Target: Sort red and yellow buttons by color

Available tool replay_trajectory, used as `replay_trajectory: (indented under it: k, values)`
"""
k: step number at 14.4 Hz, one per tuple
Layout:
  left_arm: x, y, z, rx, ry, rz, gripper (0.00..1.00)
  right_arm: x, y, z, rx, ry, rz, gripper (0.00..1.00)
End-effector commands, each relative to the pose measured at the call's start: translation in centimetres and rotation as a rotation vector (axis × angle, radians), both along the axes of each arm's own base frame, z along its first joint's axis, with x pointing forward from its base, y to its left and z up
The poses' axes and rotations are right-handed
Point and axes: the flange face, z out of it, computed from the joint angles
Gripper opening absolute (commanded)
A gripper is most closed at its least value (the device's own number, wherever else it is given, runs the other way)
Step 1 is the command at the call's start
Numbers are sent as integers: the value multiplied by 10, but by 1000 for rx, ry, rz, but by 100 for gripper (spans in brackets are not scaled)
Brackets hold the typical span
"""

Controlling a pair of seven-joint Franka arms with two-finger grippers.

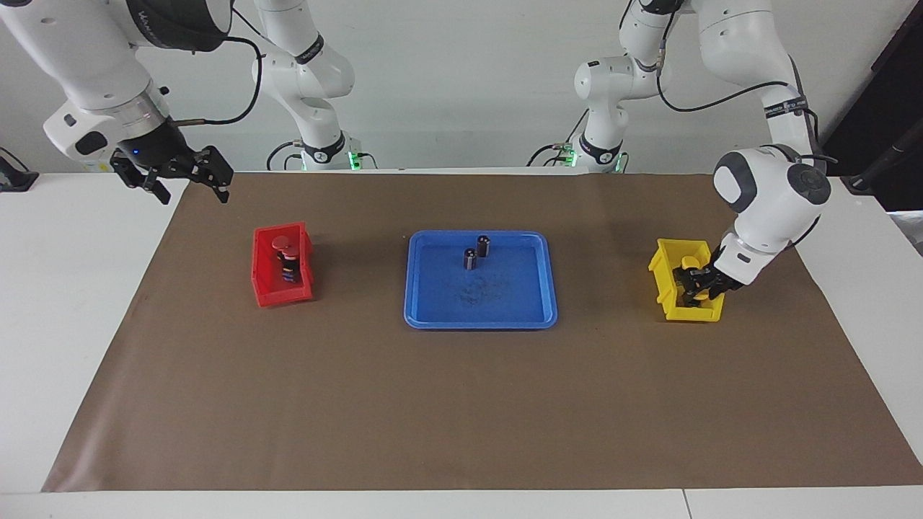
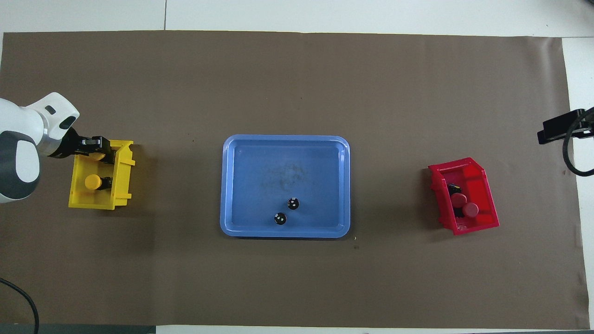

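**Buttons lie in their bins, left gripper is low in the yellow bin**

The left gripper (image 1: pixel 694 282) is down inside the yellow bin (image 2: pixel 121 178). If its fingers are apart or pinching something, I cannot tell. One yellow button (image 2: pixel 93 182) lies in this bin just beside the gripper; a second yellow cap (image 2: pixel 96 157) shows under it.

The right gripper (image 1: pixel 184 175) hangs in the air with fingers spread and holds nothing, over the table edge at the right arm's end. The red bin (image 1: pixel 268 288) near it keeps two red buttons (image 2: pixel 465 205). In the blue tray (image 1: pixel 433 317), between the two grippers, stand two dark cylinders (image 1: pixel 477 252).
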Motion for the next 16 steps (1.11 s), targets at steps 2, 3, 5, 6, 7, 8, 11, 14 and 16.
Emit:
replay_trajectory:
  k: [2, 3, 5, 6, 7, 8, 11, 14, 16]
  values:
    - [5, -4, 34, -13, 30, -8, 56, -2, 0, 2, -2, 20, -13, 100]
    - [5, -5, 42, -13, 44, -11, 59, -2, 1, 1, -2, 23, -13, 100]
    - [10, -4, 66, -11, 66, -18, 77, -4, 4, 2, -2, 22, -7, 100]
    - [12, -5, 77, -11, 70, -20, 83, -4, 4, -1, -1, 28, -7, 100]
    - [16, -8, 93, -11, 69, -24, 87, -4, 3, -1, -1, 26, -8, 100]
    - [17, -8, 104, -10, 66, -18, 88, -4, 2, -1, -1, 26, -11, 100]
    - [22, -9, 140, 22, 54, -34, 95, -3, 2, 0, -2, 20, -8, 100]
    - [22, -7, 177, 31, 60, -35, 96, -3, 2, 1, -2, 17, -8, 100]
    - [11, -6, 200, 30, 57, -33, 100, -3, 3, 1, -2, 17, -6, 100]
